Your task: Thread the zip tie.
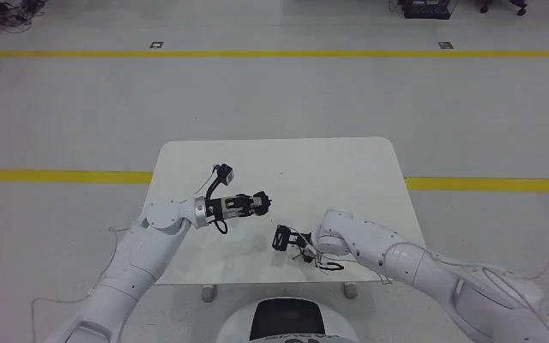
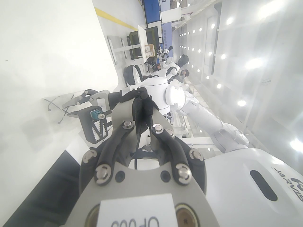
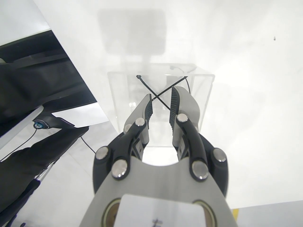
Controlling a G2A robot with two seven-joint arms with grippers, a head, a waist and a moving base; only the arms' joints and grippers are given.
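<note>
Atop clear box (image 3: 204,109), apparently: two thin black zip ties (image 3: 148,86), crossed.

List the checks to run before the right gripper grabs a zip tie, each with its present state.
1. Right gripper open: ok.
2. Zip ties in sight, two crossed on the clear stand: ok.
3. Crossing sits between the right gripper's fingers in its wrist view: ok.
4. Only one tie would be caught: cannot tell.
5. Left gripper open to receive the tie: not ok, shut.
</note>
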